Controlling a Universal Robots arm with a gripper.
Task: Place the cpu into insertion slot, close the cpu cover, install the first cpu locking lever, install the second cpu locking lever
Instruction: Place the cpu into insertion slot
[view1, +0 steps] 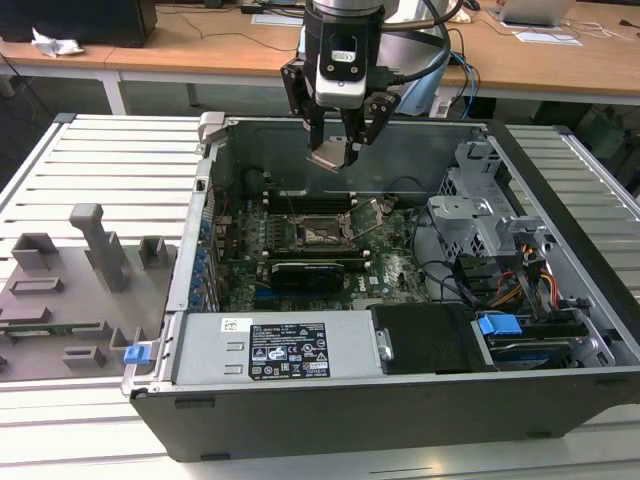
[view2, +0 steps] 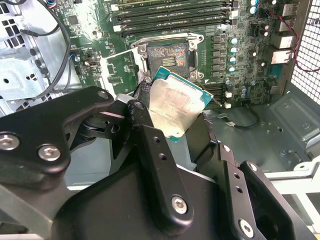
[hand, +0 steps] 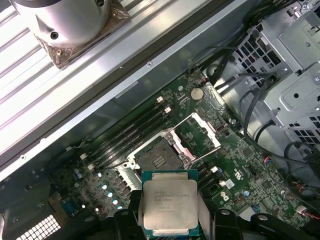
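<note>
Gripper (view1: 335, 150) hangs above the open computer case (view1: 300, 410), its jaws clamped on 2 opposite edges of the cpu (hand: 169, 205), which looks tilted in the exterior view. The cpu is in the air, apart from the insertion slot (hand: 159, 159) that lies below it on the green board (hand: 240, 165). The slot is uncovered (its dark centre shows), and the cpu cover (hand: 210, 131) stands swung open at 1 side of it.

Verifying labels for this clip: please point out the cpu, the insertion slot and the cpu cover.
cpu (hand: 169, 205), first wrist view, silver metal top.
insertion slot (hand: 156, 159), first wrist view, dark centre.
cpu cover (hand: 206, 129), first wrist view, open frame's side rail.
</note>
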